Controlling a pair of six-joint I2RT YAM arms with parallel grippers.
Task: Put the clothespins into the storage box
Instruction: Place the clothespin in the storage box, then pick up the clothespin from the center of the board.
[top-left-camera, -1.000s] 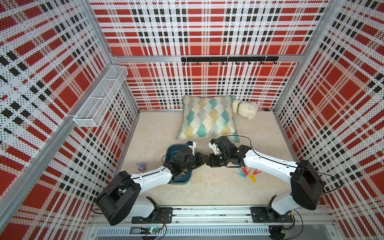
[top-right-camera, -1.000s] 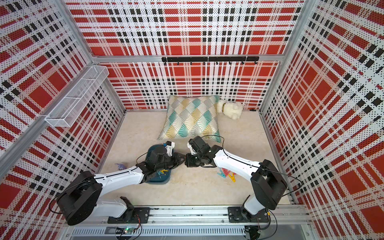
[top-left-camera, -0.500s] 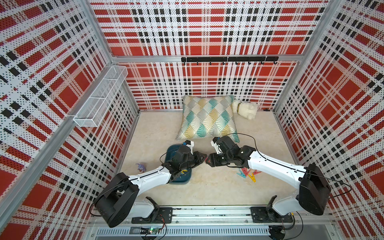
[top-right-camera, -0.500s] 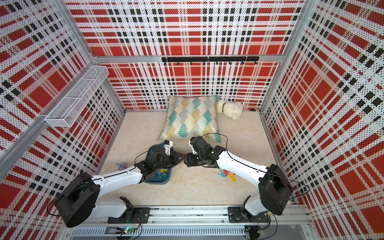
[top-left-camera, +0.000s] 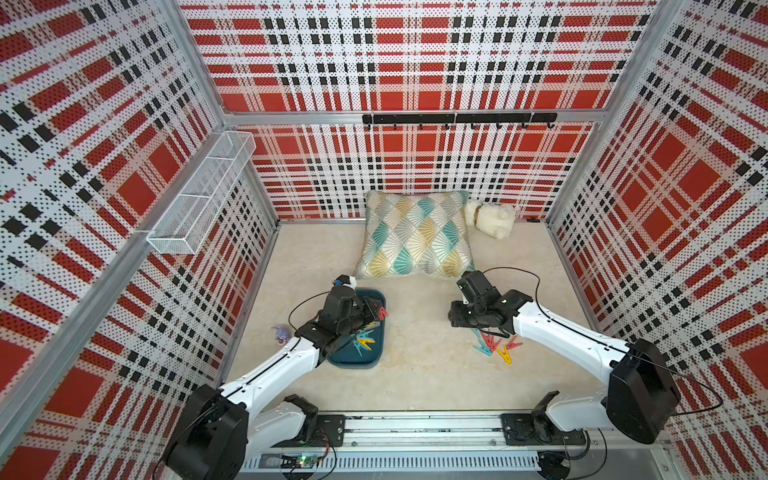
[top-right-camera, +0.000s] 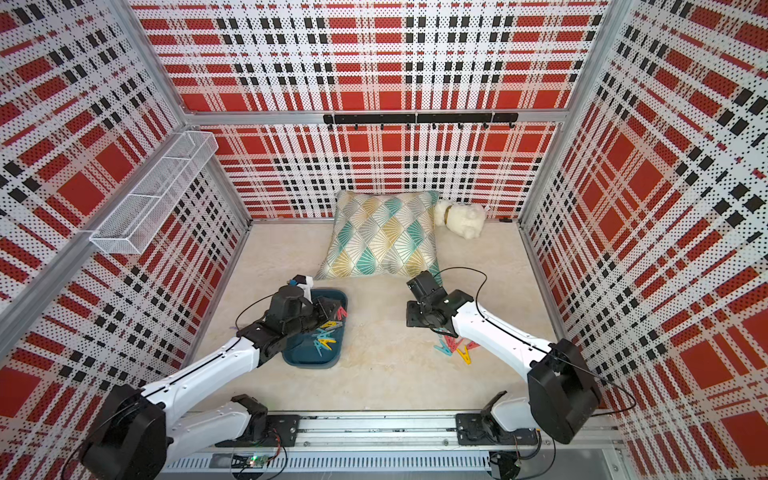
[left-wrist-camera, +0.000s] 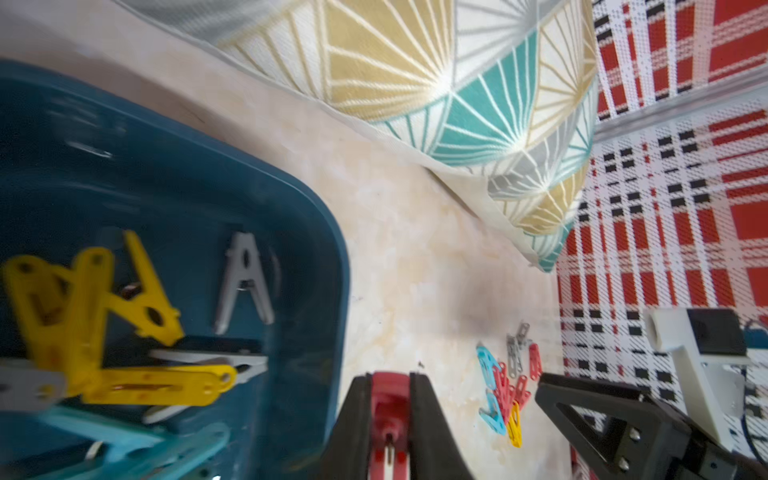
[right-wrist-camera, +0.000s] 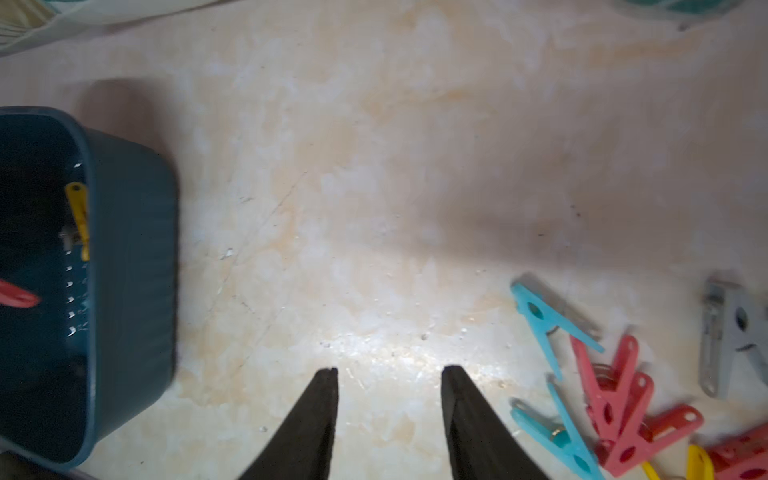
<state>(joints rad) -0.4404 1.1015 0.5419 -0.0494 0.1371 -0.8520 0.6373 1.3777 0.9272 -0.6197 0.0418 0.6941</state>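
Left wrist view: left pincer (left-wrist-camera: 388, 378) is clamped narrow on a red clothespin (left-wrist-camera: 386, 409), right at the storage box (left-wrist-camera: 328, 232) rim. In a top view the pin hangs over the box's corner on the side facing the right arm, w/ several clothespins (top-left-camera: 362, 340) already lying inside.

What changed: a sec ago both pincers met tip to tip just beside the box. Now they're well apart. The right pincer (right-wrist-camera: 390, 370) has let go. Its jaws stand fairly wide w/ nothing between them, and it has backed away from the box toward the loose pile (right-wrist-camera: 615, 407) of blue, red, grey and yellow pins on the worktop (right-wrist-camera: 374, 187). The left one has swung in over the box.

Meaning, IMO: handover looks done. The red pin is now the left arm's job, and only a release over the box remains. The right arm is free to fetch the next pin. The pile still sits well apart from the box, so plenty of the task is left.
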